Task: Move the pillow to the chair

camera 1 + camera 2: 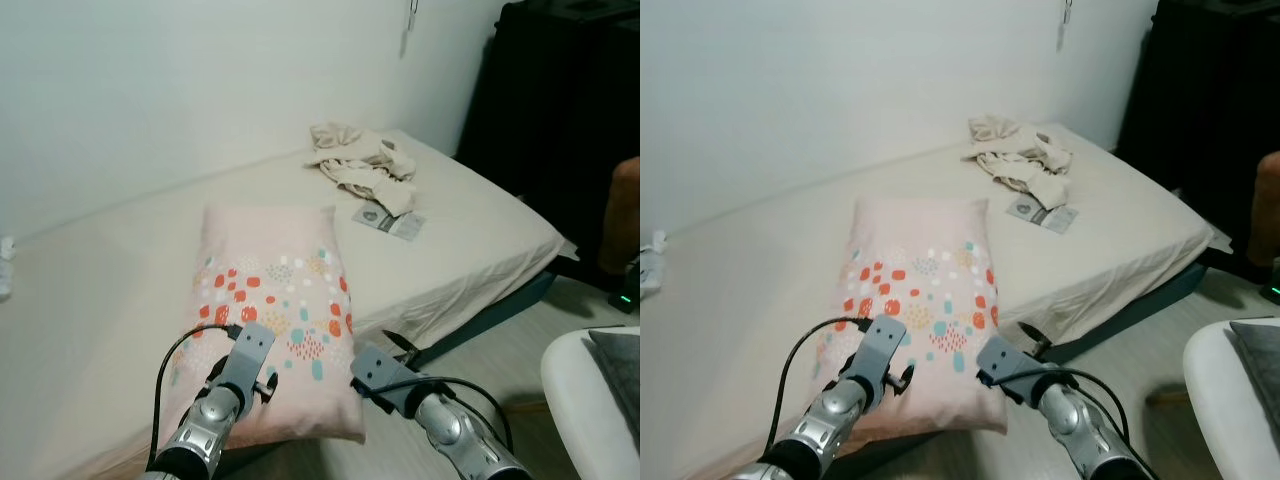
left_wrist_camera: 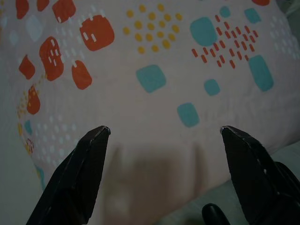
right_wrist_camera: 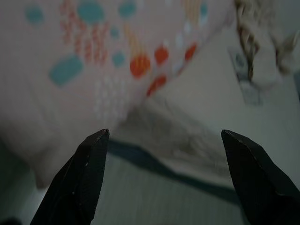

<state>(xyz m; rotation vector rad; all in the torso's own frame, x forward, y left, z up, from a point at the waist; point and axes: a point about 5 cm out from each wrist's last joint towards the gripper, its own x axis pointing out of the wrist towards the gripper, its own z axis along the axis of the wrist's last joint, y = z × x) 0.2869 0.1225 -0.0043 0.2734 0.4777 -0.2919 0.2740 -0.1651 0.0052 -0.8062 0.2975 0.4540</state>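
1. Left eye: the pillow (image 1: 272, 310) lies lengthwise on the bed (image 1: 100, 290), its near end hanging over the front edge. My left gripper (image 1: 262, 375) is over that near end and the right gripper (image 1: 352, 362) is just off its corner at about 3 o'clock. Rumpled clothes (image 1: 360, 165) and a leaflet (image 1: 388, 221) sit up at 1 o'clock, well apart from the pillow.
2. Right eye: same layout. The white seat edge (image 1: 1215, 385) at 4 o'clock is probably the chair, so the carry should be a short turn to my right.
3. Left wrist: fingers (image 2: 79, 173) are spread wide and hold nothing, tips hovering over the pillow's face, in past its near hem. I'd push forward until fabric bunches between them before closing, or they'll just pinch air.
4. Right wrist: fingers (image 3: 77, 180) also wide apart and empty, aimed past the pillow's corner at the bed edge. It's blurry. I'd swing this one toward 9 o'clock so it catches the pillow's side, then lift with both.
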